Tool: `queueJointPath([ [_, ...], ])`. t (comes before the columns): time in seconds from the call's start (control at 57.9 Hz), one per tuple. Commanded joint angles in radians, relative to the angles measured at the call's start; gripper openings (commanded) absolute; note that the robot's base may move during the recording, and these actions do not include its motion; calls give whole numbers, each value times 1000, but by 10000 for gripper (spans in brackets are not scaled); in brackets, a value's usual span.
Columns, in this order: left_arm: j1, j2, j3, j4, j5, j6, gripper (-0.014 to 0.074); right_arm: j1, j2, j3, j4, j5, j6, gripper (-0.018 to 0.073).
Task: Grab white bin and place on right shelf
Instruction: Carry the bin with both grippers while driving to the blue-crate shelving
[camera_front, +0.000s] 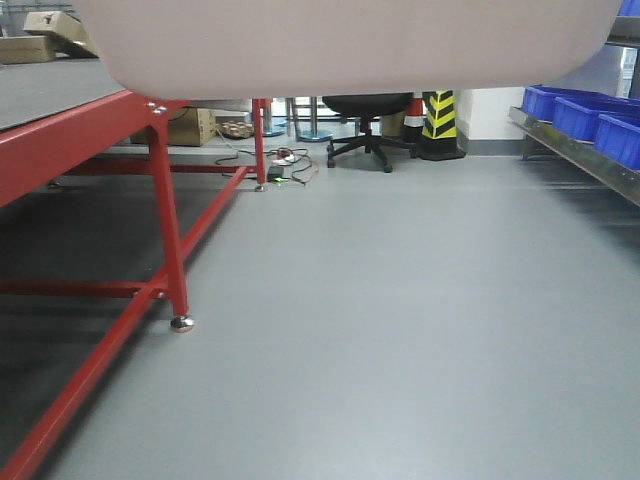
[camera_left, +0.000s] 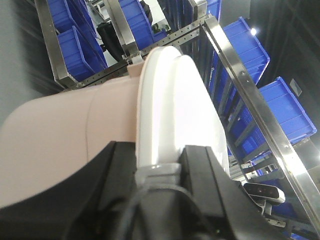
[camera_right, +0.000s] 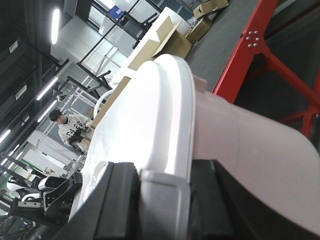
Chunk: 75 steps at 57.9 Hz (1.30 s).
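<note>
- The large off-white plastic bin hangs clear of the grey tabletop, filling the top of the front view.
- My left fingers straddle its lid edge at one end, and the right fingers do the same at the other. Both look clamped on it, though the contact is partly hidden.
- Its long axis runs arm to arm. The polished steel shelf lies beyond the bin's far end in the left wrist view, so I judge the right arm nearer.

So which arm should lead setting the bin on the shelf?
Likely right. Left gripper and right gripper both clamp the white bin, yet the right shelf stands on the right arm's side.
</note>
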Motion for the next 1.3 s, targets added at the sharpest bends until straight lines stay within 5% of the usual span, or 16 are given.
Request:
queueJointPath([
  [0.0,-46,-39,-34,-59,303,-5,-126,31,-32,-44,131,237,1,61],
  [1.279,-46,-39,-34,-59,303,-5,-126,31,-32,-44,131,238,1,61],
])
